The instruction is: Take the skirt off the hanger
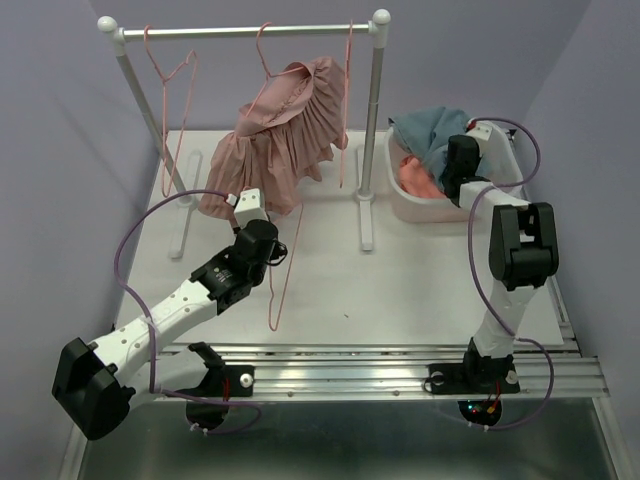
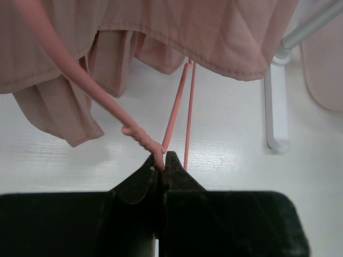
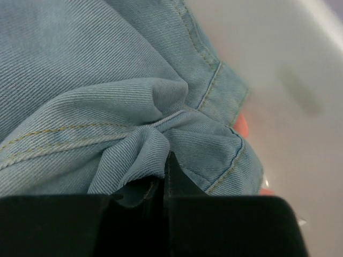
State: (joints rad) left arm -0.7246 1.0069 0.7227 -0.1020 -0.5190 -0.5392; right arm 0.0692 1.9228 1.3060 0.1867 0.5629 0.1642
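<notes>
A pink pleated skirt (image 1: 285,135) hangs on a pink wire hanger (image 1: 268,60) from the rack rail; its hem fills the top of the left wrist view (image 2: 214,32). My left gripper (image 1: 282,250) sits below the skirt, shut on the twisted neck of a pink hanger (image 2: 140,136) whose wires run up under the hem and loop down over the table (image 1: 274,310). My right gripper (image 1: 452,172) is inside the white basket (image 1: 420,208), shut on a fold of a blue denim garment (image 3: 134,107).
The white clothes rack (image 1: 376,120) stands across the back, with an empty pink hanger (image 1: 172,80) at its left end. Its right foot (image 2: 274,112) lies close to my left gripper. The basket also holds something orange-pink (image 1: 418,180).
</notes>
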